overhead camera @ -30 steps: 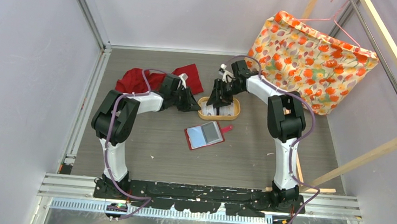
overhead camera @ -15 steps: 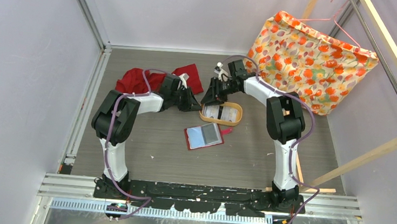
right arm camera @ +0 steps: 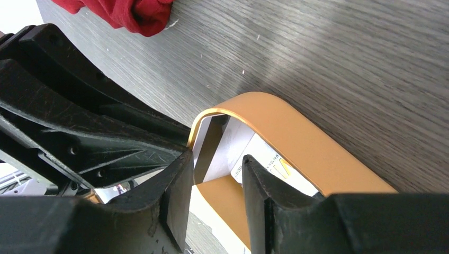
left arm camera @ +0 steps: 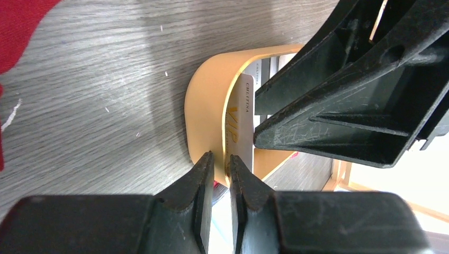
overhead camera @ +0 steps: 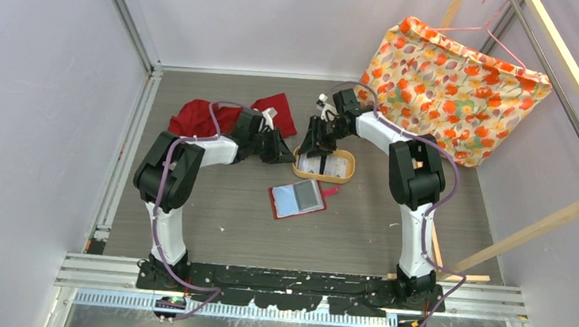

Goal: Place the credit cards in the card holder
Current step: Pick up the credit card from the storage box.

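Right gripper [overhead camera: 314,147] down over the tray's [overhead camera: 348,168] left end

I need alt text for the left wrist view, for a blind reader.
The left gripper pinches the wall of a tan tray on a grey table. A pale card marked VIP leans inside, next to the black right gripper.

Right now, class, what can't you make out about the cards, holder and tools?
How many credit cards: top view too small, right tool over the tray.
What the card holder pockets hold: top view too small.
Whether right tool touches a card: right wrist view, fingers hide contact.
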Tool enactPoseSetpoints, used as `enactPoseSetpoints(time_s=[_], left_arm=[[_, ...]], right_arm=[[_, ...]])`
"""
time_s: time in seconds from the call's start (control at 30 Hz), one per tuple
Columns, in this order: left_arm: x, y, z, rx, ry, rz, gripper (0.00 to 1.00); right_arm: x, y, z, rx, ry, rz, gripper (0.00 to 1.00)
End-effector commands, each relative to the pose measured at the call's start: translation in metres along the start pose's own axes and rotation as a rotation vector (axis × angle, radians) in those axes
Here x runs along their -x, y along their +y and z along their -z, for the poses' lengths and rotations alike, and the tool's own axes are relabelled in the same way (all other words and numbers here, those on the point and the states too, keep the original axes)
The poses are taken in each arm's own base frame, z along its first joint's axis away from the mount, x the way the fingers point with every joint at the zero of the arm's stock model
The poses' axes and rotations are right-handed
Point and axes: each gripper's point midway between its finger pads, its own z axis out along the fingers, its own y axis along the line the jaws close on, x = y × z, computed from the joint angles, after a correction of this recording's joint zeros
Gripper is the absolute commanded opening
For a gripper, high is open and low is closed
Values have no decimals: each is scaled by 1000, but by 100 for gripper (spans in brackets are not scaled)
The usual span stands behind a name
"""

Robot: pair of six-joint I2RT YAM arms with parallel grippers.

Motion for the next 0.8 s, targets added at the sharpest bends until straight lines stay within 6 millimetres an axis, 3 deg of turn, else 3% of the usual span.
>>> enactPoseSetpoints(time_s=[0.0, 0.23, 0.77], left_arm=[[0, -22, 1, -96, 22, -42, 19], [-7, -30, -2, -125, 75, -74, 26], [-11, -31, -5, -122, 109, -79, 28]], right_arm=[[10, 16, 11, 3, -36, 54, 45], [8, 18, 11, 2, -31, 56, 48], [10, 30, 21, 38, -46, 81, 57]])
